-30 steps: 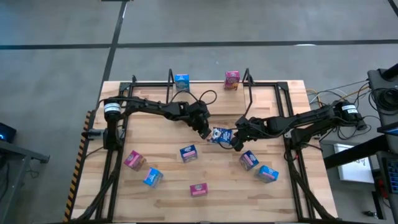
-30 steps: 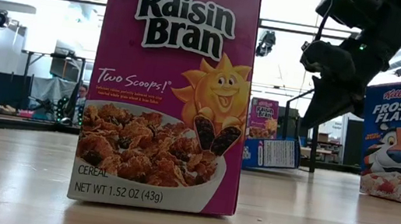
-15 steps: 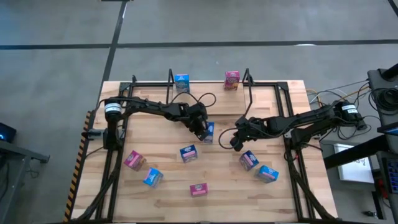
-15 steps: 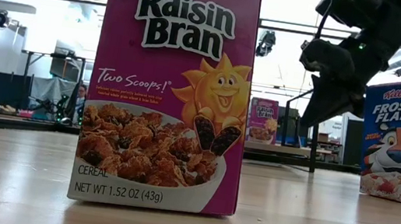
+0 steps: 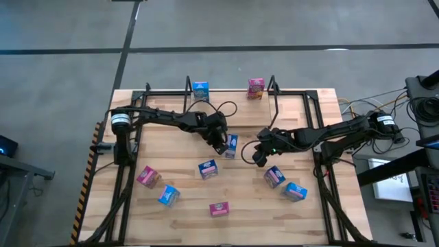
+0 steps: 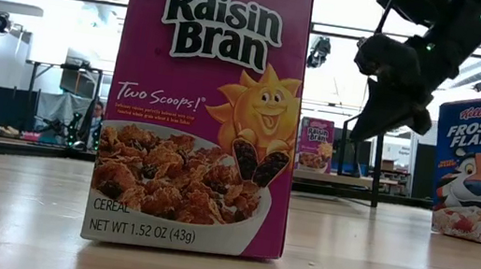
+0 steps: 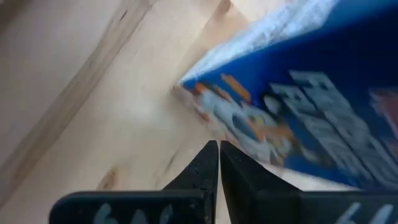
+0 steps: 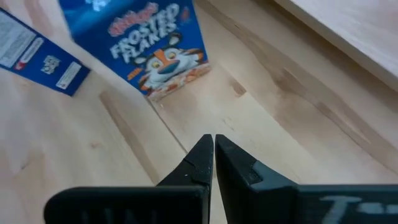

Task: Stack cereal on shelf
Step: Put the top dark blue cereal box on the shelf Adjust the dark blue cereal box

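Mid-table, left claw (image 5: 221, 145) and right claw (image 5: 258, 157), both closed, flank a blue box (image 5: 230, 145)

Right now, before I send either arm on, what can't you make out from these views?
- Shelf tiers: in the high view the shelf shows only one board between thin posts.
- Low view: the Raisin Bran box fills the middle and hides the table behind it.
- Blue box by the left gripper: blurred and cut off in the left wrist view; contact unclear.
- Right gripper: its wrist view shows only part of the table.
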You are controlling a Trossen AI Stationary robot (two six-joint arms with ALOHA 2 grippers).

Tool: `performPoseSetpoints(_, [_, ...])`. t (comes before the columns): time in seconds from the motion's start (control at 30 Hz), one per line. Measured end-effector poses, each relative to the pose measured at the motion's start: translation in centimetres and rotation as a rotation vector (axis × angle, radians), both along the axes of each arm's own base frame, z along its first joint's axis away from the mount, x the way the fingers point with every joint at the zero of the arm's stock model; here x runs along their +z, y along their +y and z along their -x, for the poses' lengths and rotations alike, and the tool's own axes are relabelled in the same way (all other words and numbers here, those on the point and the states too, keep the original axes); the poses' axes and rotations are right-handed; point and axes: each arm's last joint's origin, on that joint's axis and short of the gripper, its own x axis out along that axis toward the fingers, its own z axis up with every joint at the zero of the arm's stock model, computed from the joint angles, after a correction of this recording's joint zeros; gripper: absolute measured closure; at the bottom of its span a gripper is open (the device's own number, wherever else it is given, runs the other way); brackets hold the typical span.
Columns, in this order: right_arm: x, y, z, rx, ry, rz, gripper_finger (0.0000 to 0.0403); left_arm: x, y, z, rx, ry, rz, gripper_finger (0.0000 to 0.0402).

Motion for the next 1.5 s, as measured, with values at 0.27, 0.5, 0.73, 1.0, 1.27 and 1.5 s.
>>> performPoseSetpoints(0.27, [3.2,0.2,-1.3,0.224,-0.046,0.117,0.0394,4.8,-0.3,1.4,-0.05,-0.113,-0.063,0.0401])
performPoseSetpoints(0.5, [7.9,-0.3,-2.2,0.39,-0.015,0.286,0.0394,10.0,-1.9,3.2,-0.108,-0.254,-0.239,0.0401])
performPoseSetpoints(0.73, [11.6,-2.8,-3.6,0.445,0.077,0.391,0.0394,13.6,-4.8,4.7,-0.13,-0.326,-0.523,0.0401])
performPoseSetpoints(1.0, [12.5,-5.6,-6.0,0.612,0.155,0.397,0.0394,14.6,-7.3,5.0,-0.214,-0.356,-0.666,0.0402])
performPoseSetpoints(1.27, [12.2,-6.2,-6.9,0.899,0.247,0.527,0.0394,14.8,-9.4,4.9,-0.248,-0.399,-0.674,0.0401])
performPoseSetpoints(1.5, [12.1,-5.9,-6.9,1.142,0.22,0.617,0.0394,15.0,-11.7,6.1,-0.197,-0.417,-0.724,0.0402])
